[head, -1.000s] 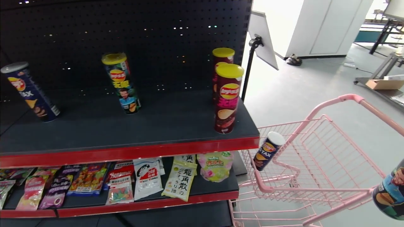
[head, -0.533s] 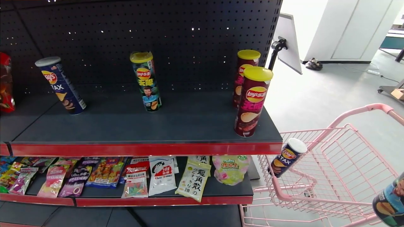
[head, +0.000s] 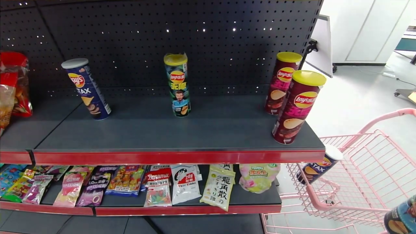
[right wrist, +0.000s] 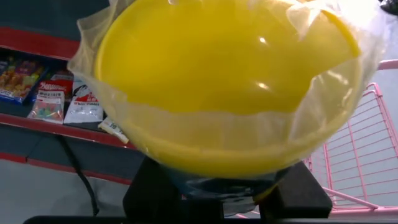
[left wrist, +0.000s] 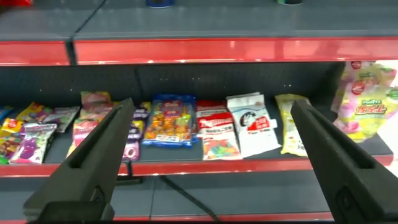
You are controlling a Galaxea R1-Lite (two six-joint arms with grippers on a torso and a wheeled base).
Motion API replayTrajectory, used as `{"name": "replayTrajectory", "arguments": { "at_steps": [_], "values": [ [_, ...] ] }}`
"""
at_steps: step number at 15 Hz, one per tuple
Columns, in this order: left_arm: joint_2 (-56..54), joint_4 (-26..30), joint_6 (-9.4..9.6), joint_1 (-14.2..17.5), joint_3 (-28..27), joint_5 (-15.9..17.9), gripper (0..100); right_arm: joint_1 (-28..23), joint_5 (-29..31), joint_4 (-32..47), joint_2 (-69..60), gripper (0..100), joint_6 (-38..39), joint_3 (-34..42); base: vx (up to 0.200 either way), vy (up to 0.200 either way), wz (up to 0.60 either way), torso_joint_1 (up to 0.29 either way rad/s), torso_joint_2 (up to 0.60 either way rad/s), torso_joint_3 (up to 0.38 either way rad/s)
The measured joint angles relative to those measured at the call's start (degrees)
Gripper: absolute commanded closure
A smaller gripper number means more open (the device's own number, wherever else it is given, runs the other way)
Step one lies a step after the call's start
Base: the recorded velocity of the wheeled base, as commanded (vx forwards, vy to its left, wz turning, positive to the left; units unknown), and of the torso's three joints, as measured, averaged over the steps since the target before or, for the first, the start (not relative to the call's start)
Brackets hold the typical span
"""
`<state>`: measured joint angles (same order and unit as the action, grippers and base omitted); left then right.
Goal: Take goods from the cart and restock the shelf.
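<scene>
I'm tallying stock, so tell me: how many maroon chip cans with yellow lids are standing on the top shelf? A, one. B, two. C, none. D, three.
B: a front maroon can and a rear maroon can stand close together at the right end of the top shelf; the other two cans there are blue and teal.

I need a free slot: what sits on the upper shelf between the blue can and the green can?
Nothing: the head view shows bare shelf between the blue can and the green can.
</scene>
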<state>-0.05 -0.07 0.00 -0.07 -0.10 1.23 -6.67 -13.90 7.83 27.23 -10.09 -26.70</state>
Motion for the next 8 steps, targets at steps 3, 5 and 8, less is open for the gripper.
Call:
{"name": "replayTrajectory", "arguments": {
  "at_steps": [3, 5, 8],
  "values": [
    [0.0, 0.0, 0.00, 0.0, 0.0, 0.0, 0, 0.1, -0.1, -0.1, -0.4, 100, 0.2, 0.2, 0.000, 0.200, 0.00, 0.001, 0.00, -0.001],
    [0.0, 0.0, 0.00, 0.0, 0.0, 0.0, 0, 1.3, -0.3, -0.1, -0.7, 100, 0.2, 0.2, 0.000, 0.200, 0.00, 0.000, 0.00, 0.005],
    [0.0, 0.0, 0.00, 0.0, 0.0, 0.0, 0, 3.8, -2.5, 0.0, -1.5, 100, 0.2, 1.0, 0.000, 0.133, 0.00, 0.003, 0.00, 0.000]
  ]
}}
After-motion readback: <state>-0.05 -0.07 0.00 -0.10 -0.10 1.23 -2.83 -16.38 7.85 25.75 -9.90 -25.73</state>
